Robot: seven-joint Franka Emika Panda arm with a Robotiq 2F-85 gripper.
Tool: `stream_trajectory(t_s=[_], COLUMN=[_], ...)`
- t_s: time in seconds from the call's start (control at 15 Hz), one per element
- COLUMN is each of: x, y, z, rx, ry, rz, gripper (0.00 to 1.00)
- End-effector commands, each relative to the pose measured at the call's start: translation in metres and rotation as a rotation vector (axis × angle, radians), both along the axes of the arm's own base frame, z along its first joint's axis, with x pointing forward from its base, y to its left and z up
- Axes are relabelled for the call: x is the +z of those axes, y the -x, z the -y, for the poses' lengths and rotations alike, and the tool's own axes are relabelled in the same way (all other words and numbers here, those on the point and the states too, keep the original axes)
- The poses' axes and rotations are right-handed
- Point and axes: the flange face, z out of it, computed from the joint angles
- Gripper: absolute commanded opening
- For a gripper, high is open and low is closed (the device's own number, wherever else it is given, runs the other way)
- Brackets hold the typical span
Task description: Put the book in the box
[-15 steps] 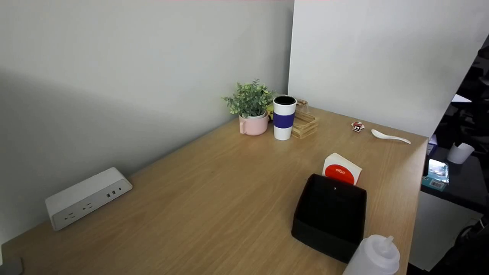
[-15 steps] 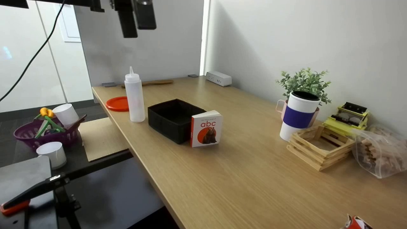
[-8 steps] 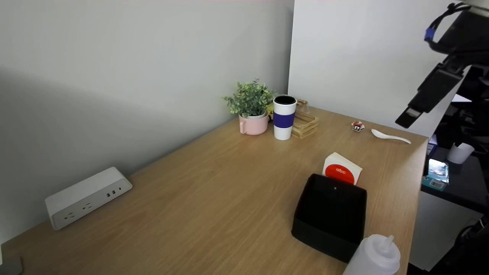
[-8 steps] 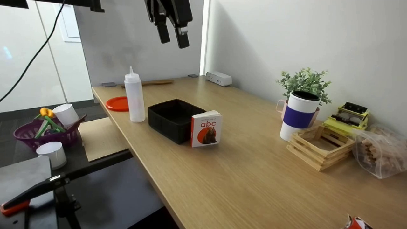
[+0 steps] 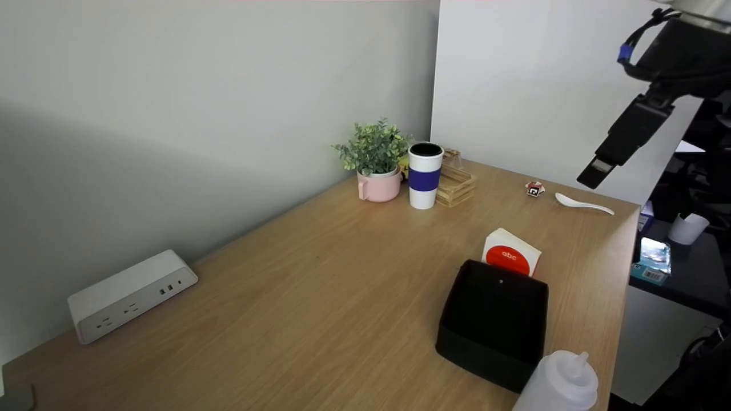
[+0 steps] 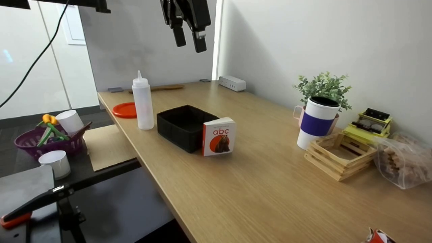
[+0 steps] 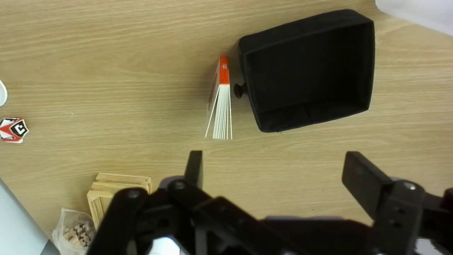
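Observation:
The white book (image 6: 219, 138) with its red-orange circle and "abc" stands upright on the table, right beside the black box (image 6: 175, 135). Both also show in an exterior view, the book (image 5: 510, 257) partly hidden behind the box (image 5: 485, 363). In the wrist view the book (image 7: 222, 109) is seen from above, pages slightly fanned, with a narrow gap to the box (image 7: 304, 32) and its small knob. My gripper (image 7: 274, 157) is open and empty. It hangs high above the table in both exterior views, as the gripper (image 6: 190, 44) and the gripper (image 5: 594, 176) show.
A translucent squeeze bottle (image 6: 143, 104) stands close to the box, with a red plate (image 6: 125, 110) behind it. A white and purple cup (image 6: 319, 121), a wooden crate (image 6: 341, 155) and a potted plant (image 5: 374, 154) stand near the wall. A white spoon (image 5: 582, 204) lies near the table edge.
My gripper has come into an exterior view from the right edge and moved a little left there. In an exterior view it has moved right. The book and box have not moved.

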Motion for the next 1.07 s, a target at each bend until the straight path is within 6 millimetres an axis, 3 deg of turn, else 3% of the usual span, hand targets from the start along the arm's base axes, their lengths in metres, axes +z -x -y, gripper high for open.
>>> stream_trajectory(t_s=[0.0,0.33,0.67,0.73,0.8,1.0], x=[0.013,0.031,0.004,0.003,0.01,0.004], y=[-0.024,-0.055,-0.095,-0.098,-0.081,-0.086], z=[0.025,0.066,0.082,0.082,0.08,0.08], rx=[-0.016,-0.03,0.013,0.026,-0.003,-0.001], ry=[-0.011,-0.058,-0.14,-0.14,-0.119,-0.119], rz=[-0.009,-0.065,-0.205,-0.212,-0.168,-0.179], gripper=[1.0,1.0,1.0,1.0,1.0,1.0])
